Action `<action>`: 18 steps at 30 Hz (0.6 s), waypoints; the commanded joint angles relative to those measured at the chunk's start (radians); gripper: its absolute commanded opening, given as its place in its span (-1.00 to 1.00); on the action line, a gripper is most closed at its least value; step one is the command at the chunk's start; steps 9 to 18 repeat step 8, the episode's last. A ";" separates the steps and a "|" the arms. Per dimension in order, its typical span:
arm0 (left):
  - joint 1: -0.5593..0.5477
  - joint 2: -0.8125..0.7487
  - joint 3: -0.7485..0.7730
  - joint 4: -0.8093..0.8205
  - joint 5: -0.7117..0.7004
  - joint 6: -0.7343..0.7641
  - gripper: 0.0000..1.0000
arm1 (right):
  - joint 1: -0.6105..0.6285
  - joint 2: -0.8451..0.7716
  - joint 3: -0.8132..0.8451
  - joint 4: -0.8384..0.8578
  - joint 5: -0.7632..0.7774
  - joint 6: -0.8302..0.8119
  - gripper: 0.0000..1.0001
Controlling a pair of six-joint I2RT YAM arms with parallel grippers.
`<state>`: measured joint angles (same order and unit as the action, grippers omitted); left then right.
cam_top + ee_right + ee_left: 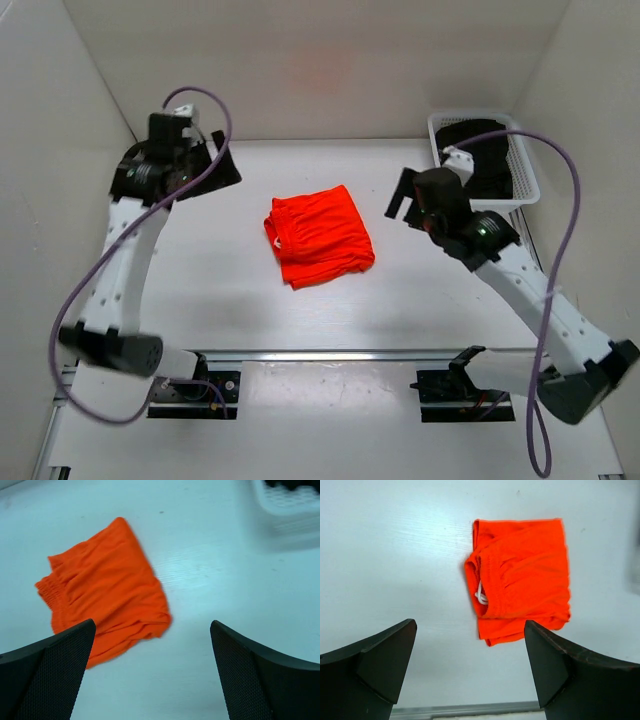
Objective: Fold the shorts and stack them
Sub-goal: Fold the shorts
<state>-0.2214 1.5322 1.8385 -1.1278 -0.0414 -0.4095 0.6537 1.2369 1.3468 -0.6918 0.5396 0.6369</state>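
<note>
Your shorts (319, 236) lie folded in a compact orange-red bundle near the middle of the table (215, 300), gathered waistband toward the left edge. The left hand (470, 624) and right hand (152, 624) both hang released, fingers spread wide, touching nothing. The left wrist view best shows the white drawstring (481, 596); the top view shows the white basket (527, 178) of dark clothes at the far right corner.
</note>
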 commanded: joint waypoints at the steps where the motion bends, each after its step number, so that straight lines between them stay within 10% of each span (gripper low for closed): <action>1: 0.010 -0.177 -0.181 0.028 0.029 -0.033 1.00 | -0.020 -0.107 -0.121 -0.173 0.054 0.027 1.00; 7: 0.010 -0.487 -0.482 0.135 0.089 -0.089 1.00 | -0.029 -0.352 -0.291 -0.233 0.089 0.106 0.96; 18: 0.010 -0.507 -0.495 0.135 0.080 -0.089 1.00 | -0.029 -0.375 -0.304 -0.244 0.109 0.106 1.00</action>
